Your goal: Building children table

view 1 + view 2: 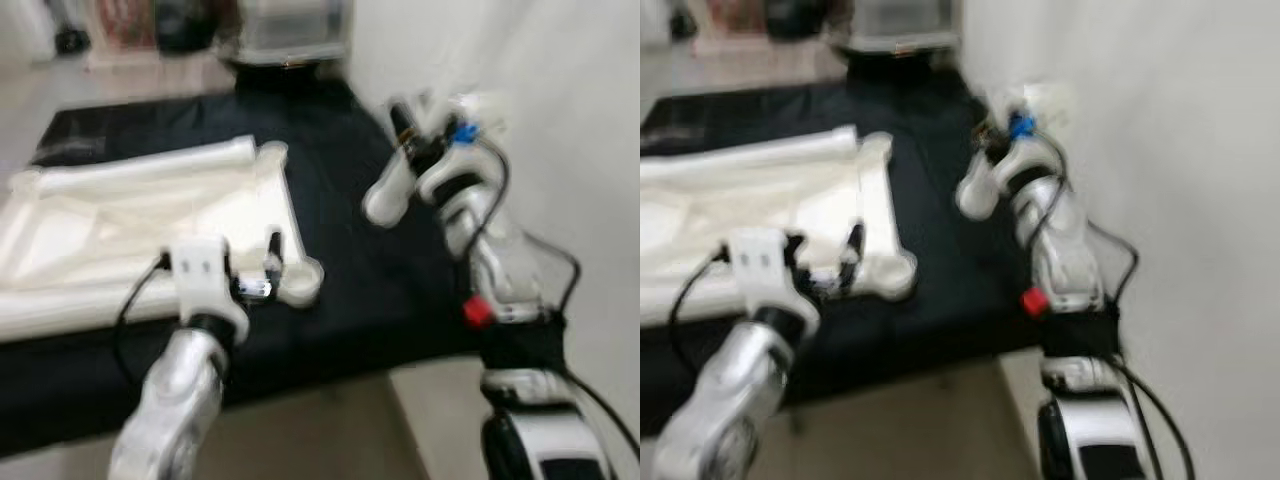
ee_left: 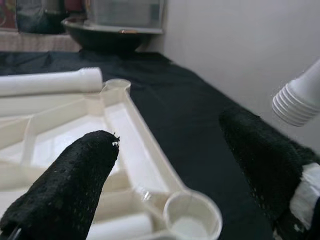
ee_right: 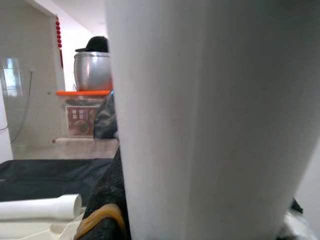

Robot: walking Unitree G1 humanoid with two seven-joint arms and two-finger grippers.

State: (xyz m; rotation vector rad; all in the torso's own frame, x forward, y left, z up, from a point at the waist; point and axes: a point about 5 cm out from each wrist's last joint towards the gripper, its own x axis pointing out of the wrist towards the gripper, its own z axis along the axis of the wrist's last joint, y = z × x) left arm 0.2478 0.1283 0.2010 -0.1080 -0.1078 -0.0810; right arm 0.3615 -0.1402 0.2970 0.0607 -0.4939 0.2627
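Left eye view, blurred: the cream table top (image 1: 150,225) lies upside down on a black mat (image 1: 350,180), and the left gripper (image 1: 272,262) hovers at its near corner socket (image 1: 300,281). The right gripper (image 1: 405,130) clasps a white table leg (image 1: 388,190) above the mat. Left wrist view: both black fingers (image 2: 70,185) stand spread apart over the socket. Right wrist view: the leg sits pinched against a finger.
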